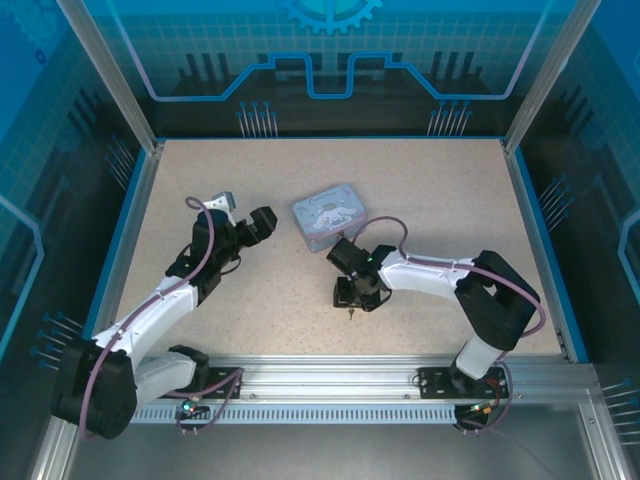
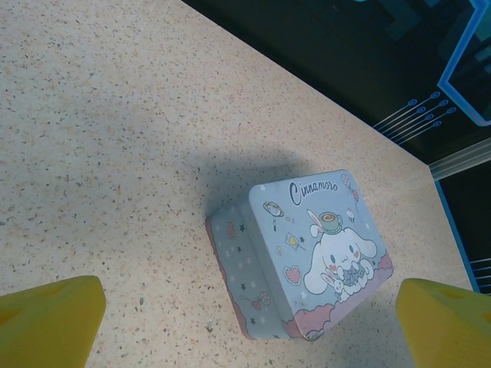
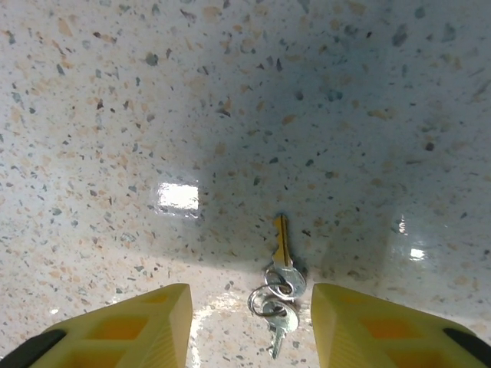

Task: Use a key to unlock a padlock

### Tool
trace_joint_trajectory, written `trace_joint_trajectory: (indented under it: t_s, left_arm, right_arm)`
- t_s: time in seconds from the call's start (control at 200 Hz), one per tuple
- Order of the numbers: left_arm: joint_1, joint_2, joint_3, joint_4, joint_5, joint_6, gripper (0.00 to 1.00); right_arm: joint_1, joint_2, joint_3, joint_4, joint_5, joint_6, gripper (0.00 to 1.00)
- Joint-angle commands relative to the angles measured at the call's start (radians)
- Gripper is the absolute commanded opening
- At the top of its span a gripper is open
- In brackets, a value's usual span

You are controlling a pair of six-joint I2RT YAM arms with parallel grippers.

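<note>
Left fingers [image 2: 54, 318] are spread wide, holding nothing, raised above the speckled counter [image 2: 115, 153] and aimed toward the tin [image 2: 307, 245]. The tin is pastel blue and pink with a long-eared cartoon figure on its lid. It lies flat near the counter's middle, between the two arms. Further right, the right fingers [image 3: 123, 330] point down at the counter, parted, gripping nothing. The key [image 3: 283, 249] lies flat in the gap between them, touching neither, its brass shaft pointing away. A ring [image 3: 265, 299] joins it to a second key [image 3: 281, 326].
</note>
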Motion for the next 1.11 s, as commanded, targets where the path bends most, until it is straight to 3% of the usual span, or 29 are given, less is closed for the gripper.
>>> trace_joint_trajectory:
  t_s: [0.0,0.215,0.81,1.1]
  left_arm:
    - [0.01,0.001,-0.015,0.02,0.021,-0.004,0.99]
    - [0.01,-0.003,-0.014,0.016,0.023,-0.003,0.99]
    - [0.01,-0.014,-0.003,-0.014,0.023,0.012,0.99]
    - [0.01,-0.022,0.001,-0.026,0.024,0.014,0.99]
  right_arm:
    - [0.016,0.026,0.026,-0.032,-0.015,-0.002,0.44]
    - [0.016,0.058,0.03,-0.029,-0.028,-0.005,0.39]
    - [0.014,0.045,0.023,0.009,-0.001,-0.05,0.15]
    - [0.013,0.019,0.016,0.01,0.011,-0.068,0.12]
